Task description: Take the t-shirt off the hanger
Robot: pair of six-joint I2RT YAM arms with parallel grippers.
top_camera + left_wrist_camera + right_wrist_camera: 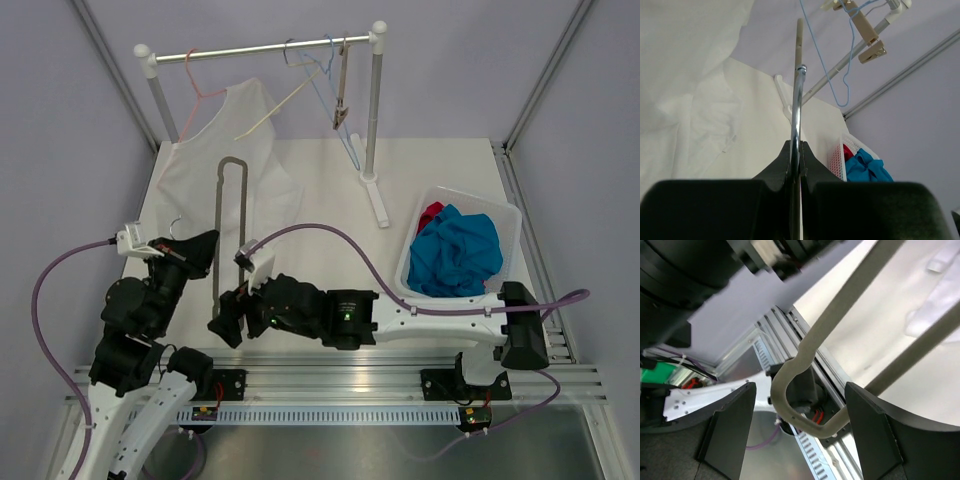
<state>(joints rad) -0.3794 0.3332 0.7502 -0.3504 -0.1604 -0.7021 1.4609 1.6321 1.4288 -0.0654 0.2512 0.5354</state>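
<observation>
**Top view:** The left gripper [205, 243] holds a grey hanger [219, 220] by its hook end. The hanger's long loop shows bare over the white t-shirt [270, 180], which hangs at the back left of the table [330, 180], from the clothes rack [260, 47]. The right gripper [230, 315] sits at the hanger's near end. A basket [510, 215] of blue cloth [455, 250] stands at the right.

**Left wrist:** The left gripper [796, 145] has its jaws pressed together on the hanger [796, 110], pinching its chrome hook upright. The t-shirt [685, 100] spreads to the left, and the basket [837, 160] is at the right.

**Right wrist:** The right gripper [800, 390] has its jaws spread wide. The curved end of the hanger [840, 300] lies between the fingers [730, 430], apart from both. The t-shirt [935, 305] shows at the upper right.
</observation>
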